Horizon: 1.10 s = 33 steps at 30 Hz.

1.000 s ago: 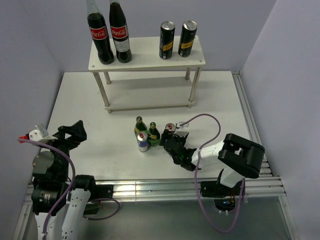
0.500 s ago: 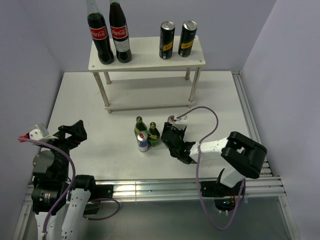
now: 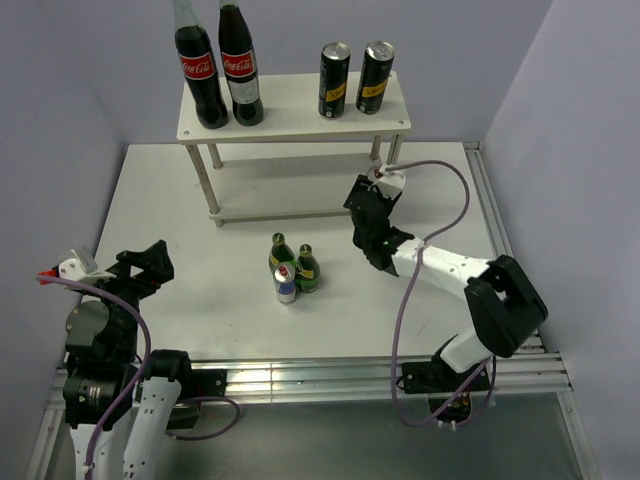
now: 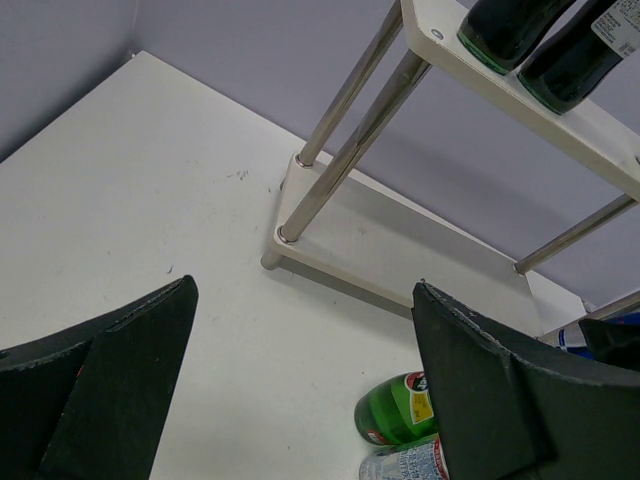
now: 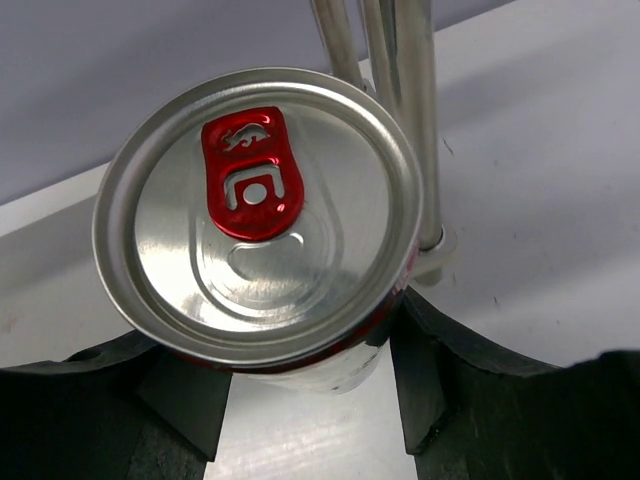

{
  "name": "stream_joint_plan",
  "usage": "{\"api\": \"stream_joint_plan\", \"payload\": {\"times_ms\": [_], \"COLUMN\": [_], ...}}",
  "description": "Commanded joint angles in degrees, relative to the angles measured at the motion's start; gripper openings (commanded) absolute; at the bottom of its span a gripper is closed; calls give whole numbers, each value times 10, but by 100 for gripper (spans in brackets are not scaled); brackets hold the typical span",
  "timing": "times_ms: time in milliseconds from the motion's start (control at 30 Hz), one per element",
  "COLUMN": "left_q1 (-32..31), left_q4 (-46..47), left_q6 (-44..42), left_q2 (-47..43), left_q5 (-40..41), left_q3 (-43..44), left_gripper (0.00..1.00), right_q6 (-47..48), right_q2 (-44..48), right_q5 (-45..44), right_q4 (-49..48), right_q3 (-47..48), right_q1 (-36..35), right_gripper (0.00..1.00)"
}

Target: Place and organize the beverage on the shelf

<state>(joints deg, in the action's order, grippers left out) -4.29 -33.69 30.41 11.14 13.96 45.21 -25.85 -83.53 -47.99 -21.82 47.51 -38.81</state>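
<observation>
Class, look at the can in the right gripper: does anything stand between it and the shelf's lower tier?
Yes. The shelf's front right leg rises just beyond the can in the right gripper, so the can must pass beside it. Nothing else visible blocks the lower tier.

Two large dark glass cola bottles with red labels stand upright side by side at the far left, the left one (image 3: 200,75) with its neck cut off by the top edge of the overhead view, the right one (image 3: 241,70) just beside it. In the left wrist view only their dark rounded bases (image 4: 510,25) show. The white flat bench (image 3: 160,220) spreads below, with faint dark scuffs (image 4: 238,175) on it. Pale lilac walls (image 3: 560,80) close it in behind and on both sides. A ribbed aluminium rail (image 3: 300,378) runs along its near edge.
</observation>
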Motion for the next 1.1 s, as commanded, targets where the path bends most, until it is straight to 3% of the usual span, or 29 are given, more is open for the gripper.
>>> {"api": "stream_joint_plan", "payload": {"times_ms": [0, 367, 867, 1067], "left_q1": [4, 5, 11, 11], "left_q4": [18, 19, 19, 19], "left_q6": [-12, -12, -12, -12], "left_q2": [-1, -2, -8, -9], "left_q5": [-1, 0, -1, -1], "left_q3": [-1, -1, -1, 0], "left_gripper": [96, 96, 96, 96], "right_q6": [25, 41, 70, 66], "right_q2": [-37, -164, -293, -313], "right_q5": [26, 62, 43, 38], "right_q4": [-30, -16, 72, 93], "right_q3": [75, 200, 331, 339], "right_q1": [25, 81, 85, 85], "right_gripper": [0, 0, 0, 0]}}
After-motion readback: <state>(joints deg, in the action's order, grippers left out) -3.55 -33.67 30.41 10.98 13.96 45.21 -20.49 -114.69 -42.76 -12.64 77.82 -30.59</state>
